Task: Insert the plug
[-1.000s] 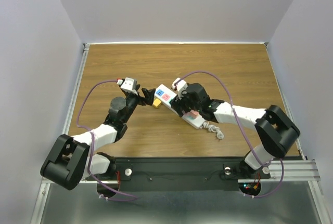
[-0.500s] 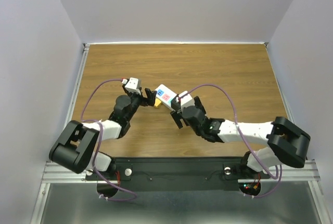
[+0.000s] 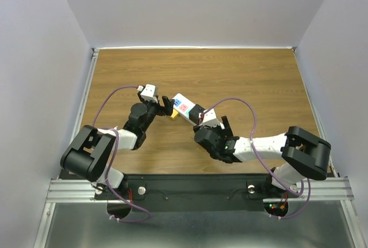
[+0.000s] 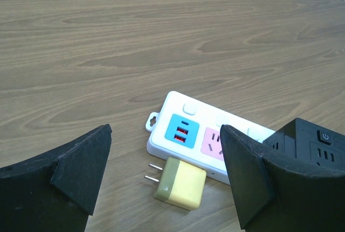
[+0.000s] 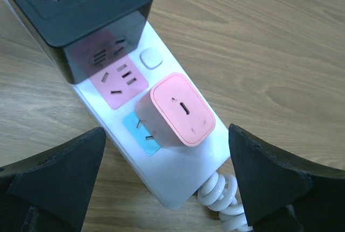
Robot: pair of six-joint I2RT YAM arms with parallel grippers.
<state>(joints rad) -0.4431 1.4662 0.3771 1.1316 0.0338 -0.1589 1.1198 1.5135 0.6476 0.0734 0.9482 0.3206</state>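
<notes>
White power strip (image 4: 197, 135) lies diagonally around the middle of the wooden counter (image 3: 259, 81), a bit toward the near edge. One end points at the far-left corner and the other at the near-right corner.

- **Strip:** A black socket block (image 5: 81, 0) sits across its middle. You can't tell from these views whether it is plugged in or just resting there.
- **Near-right end:** A pink adapter (image 5: 178, 111) is seated in the blue socket, and the pink socket next to it is free. A coiled white cord (image 5: 221, 197) comes off this end.
- **Far-left end:** There is a blue USB panel, then another free pink socket.
- **Task item:** The yellow plug (image 4: 180, 183) is not inserted. It lies flat on the wood just beside the strip's long edge at the far-left end, with its prongs pointing along that edge toward the strip's end.
- **Left gripper (image 4: 165, 131):** Jaws are wide apart and hold nothing. It hangs above the yellow plug and the strip end, and its fingers (image 4: 75, 167) touch neither.
- **Right gripper (image 5: 167, 131):** Jaws are also spread wide and empty. It sits over the pink adapter, with its fingers (image 5: 269, 173) clear of it on both sides.

Pale walls (image 3: 201, 6) close off the far, left and right edges of the counter.
</notes>
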